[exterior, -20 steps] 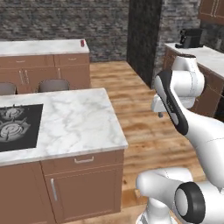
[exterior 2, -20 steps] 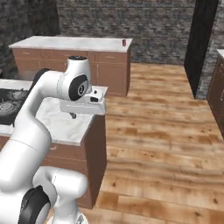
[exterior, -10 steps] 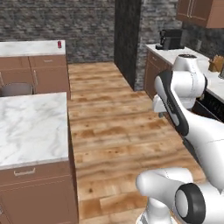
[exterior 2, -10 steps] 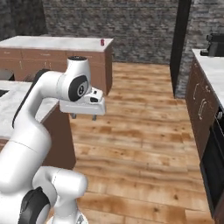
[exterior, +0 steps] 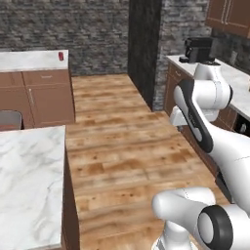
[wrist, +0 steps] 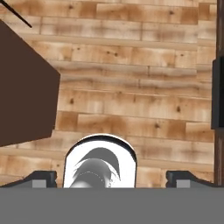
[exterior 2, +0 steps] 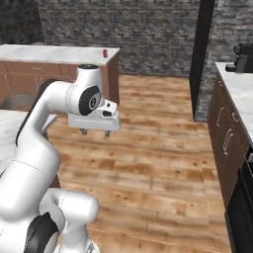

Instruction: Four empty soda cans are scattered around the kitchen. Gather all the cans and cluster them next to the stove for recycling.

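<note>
One red soda can [exterior: 60, 56] stands on the far marble counter near its right end, and the right base view shows this soda can [exterior 2: 104, 53] too. My gripper [exterior 2: 95, 132] hangs open and empty over the wooden floor, far from the can. In the hand view the gripper [wrist: 111, 178] points down at bare floor planks, its fingertips [wrist: 43, 177] spread wide with nothing between them. The stove is out of view.
The marble island [exterior: 24, 185] lies at the lower left, with a grey chair [exterior: 9, 119] behind it. A side counter [exterior 2: 238, 91] with a black coffee machine [exterior: 197, 49] runs along the right. A dark pillar [exterior: 144, 44] stands at the back. Wooden floor [exterior: 117, 146] lies between them.
The whole picture has shifted: the base has moved, so the island slid left and its cooktop left the views, while the right counter came in. The gripper stays open.
</note>
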Controlling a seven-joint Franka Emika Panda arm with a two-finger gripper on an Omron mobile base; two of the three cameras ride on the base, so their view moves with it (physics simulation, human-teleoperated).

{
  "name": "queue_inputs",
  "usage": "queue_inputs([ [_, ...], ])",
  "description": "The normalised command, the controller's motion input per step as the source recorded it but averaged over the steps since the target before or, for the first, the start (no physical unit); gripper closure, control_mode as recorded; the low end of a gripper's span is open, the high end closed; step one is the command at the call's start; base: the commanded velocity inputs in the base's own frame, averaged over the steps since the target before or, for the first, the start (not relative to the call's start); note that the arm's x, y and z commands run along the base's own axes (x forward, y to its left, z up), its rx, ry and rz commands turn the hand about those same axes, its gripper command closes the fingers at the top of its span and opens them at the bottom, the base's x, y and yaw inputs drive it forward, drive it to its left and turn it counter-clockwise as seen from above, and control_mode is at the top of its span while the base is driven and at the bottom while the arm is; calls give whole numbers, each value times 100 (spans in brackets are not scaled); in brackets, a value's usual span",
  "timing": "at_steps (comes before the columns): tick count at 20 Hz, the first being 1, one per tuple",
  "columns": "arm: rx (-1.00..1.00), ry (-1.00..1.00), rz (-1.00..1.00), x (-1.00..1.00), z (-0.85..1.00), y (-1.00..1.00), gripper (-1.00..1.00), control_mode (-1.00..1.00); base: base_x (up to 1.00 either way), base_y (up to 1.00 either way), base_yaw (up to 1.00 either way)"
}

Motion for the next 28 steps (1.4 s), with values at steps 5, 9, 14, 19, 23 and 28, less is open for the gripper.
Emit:
queue_inputs([
  [5, 0, 0, 0, 0, 0, 0, -100, 100, 100, -3, 0],
  [9, 0, 0, 0, 0, 0, 0, -100, 100, 100, -12, 0],
  [14, 0, 0, 0, 0, 0, 0, -100, 100, 100, -13, 0],
  [19, 0, 0, 0, 0, 0, 0, -100, 100, 100, -17, 0],
  [23, 0, 0, 0, 0, 0, 0, -100, 100, 100, -15, 0],
  [28, 0, 0, 0, 0, 0, 0, -100, 100, 100, -11, 0],
])
